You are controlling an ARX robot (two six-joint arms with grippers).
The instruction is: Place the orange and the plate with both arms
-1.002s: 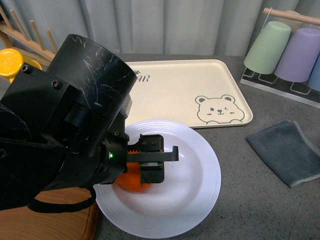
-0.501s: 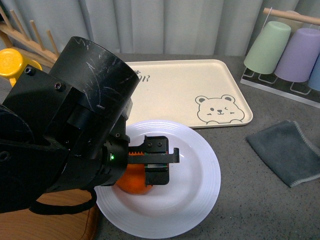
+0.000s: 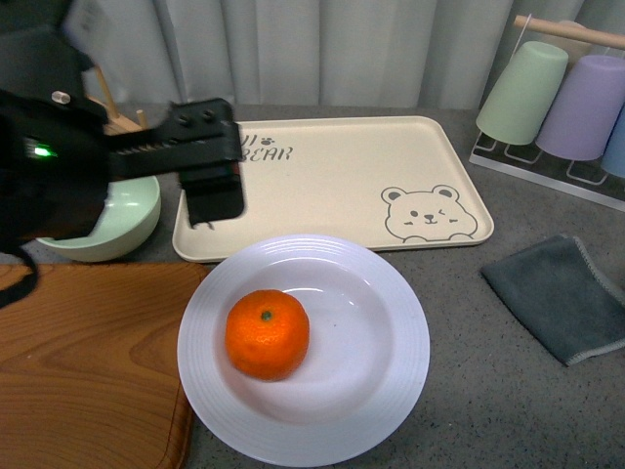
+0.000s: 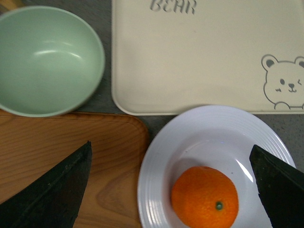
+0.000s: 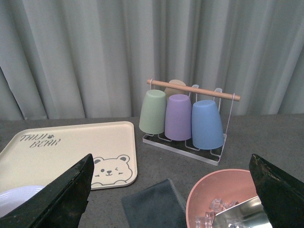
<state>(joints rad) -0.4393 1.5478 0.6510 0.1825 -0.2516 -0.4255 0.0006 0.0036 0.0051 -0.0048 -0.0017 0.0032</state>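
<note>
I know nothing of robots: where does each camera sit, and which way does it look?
Front view: on the robot's body, facing forward and down at plate, orange, bear tray; left arm at upper left.
Left wrist view: on that wrist, facing down on plate and orange; left gripper open.
Right wrist view: on that wrist, facing across to curtain and cup rack; right gripper open.
All three share the bear tray.

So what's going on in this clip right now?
The orange lies on the white plate, with nothing gripping it. The left claw hangs open and empty over the tray's edge. The right claw is open too, holding nothing, off to the side by a pink bowl.
</note>
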